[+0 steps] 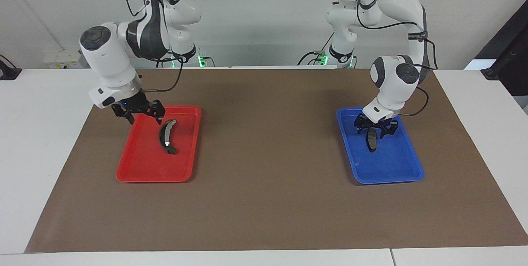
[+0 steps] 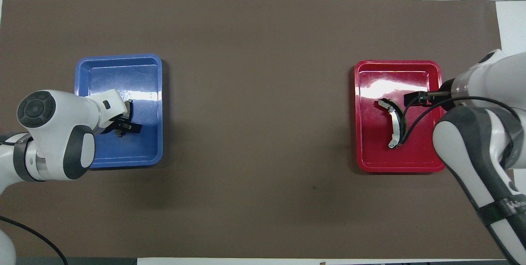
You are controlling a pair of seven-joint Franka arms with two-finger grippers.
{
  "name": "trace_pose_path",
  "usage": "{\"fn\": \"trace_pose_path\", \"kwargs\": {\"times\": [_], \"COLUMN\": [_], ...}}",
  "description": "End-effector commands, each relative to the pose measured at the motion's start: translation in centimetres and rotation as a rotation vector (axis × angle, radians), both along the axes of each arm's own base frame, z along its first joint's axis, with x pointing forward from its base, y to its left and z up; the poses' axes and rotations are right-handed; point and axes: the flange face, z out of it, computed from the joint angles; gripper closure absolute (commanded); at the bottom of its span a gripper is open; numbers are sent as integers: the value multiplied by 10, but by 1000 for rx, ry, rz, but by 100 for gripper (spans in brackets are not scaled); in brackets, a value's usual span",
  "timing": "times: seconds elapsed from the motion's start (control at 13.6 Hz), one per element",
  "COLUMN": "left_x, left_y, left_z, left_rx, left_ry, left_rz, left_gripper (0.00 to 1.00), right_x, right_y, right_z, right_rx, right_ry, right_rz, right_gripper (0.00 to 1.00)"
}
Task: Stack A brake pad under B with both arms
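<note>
The small dark-grey brake pad [image 1: 372,140] lies in the blue tray [image 1: 396,171] at the left arm's end of the table. My left gripper [image 1: 374,130] is low over it, open, with a finger on either side of the pad. The overhead view shows the pad [image 2: 130,108] partly hidden under that gripper [image 2: 123,124]. The long crescent shoe B [image 1: 166,136] lies in the red tray [image 1: 140,167] at the right arm's end. My right gripper [image 1: 144,116] is open and empty, above the tray beside the shoe's end farther from the robots. B also shows in the overhead view [image 2: 395,123].
A brown mat [image 1: 268,154] covers the table between the two trays. The blue tray [image 2: 119,67] and the red tray [image 2: 370,154] hold nothing else. The right arm's cable [image 2: 415,121] hangs over the red tray next to the shoe.
</note>
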Motion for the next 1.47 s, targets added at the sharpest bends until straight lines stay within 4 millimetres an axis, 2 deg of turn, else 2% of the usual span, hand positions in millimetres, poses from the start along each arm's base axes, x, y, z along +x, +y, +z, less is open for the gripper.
{"fn": "trace_pose_path", "kwargs": {"times": [0.0,0.15,0.22,0.37,0.52,0.66,0.74,0.88,0.96,1.03,1.1,1.25,1.33,1.4], "left_x": [-6,-6,-6,-1,5,12,17,31,35,37,30,23,21,26], "left_y": [1,-1,-1,-1,-2,-8,-21,-51,-73,-102,-140,-204,-233,-251], "left_z": [-2,-11,-12,-5,11,39,56,79,80,87,88,86,89,85], "left_rx": [3,5,6,5,3,3,4,1,-4,-21,-38,-54,-66,-73], "left_ry": [-14,2,2,-5,-16,13,33,21,4,-32,-55,-62,-71,-70], "left_rz": [-25,-30,-32,-30,-25,-16,2,71,108,156,183,232,259,303], "left_gripper": [39,43,52,78,95,99,99,99,99,99,99,100,100,100], "right_x": [-11,-13,-15,-18,-25,-29,-29,-29,-31,-32,-33,-34,-35,-35], "right_y": [15,17,12,-3,-7,-9,-11,-11,-11,-8,-7,-10,-10,-10], "right_z": [-31,-45,-54,-71,-83,-96,-100,-114,-117,-118,-119,-122,-126,-127], "right_rx": [12,8,4,0,2,-1,-1,-2,-2,-2,-2,-3,-4,-4], "right_ry": [-28,-39,-30,-20,-1,-13,-9,17,23,26,28,34,40,43], "right_rz": [42,70,99,91,82,74,70,75,77,83,86,101,113,121], "right_gripper": [0,0,0,0,0,0,0,0,0,0,2,5,7,9]}}
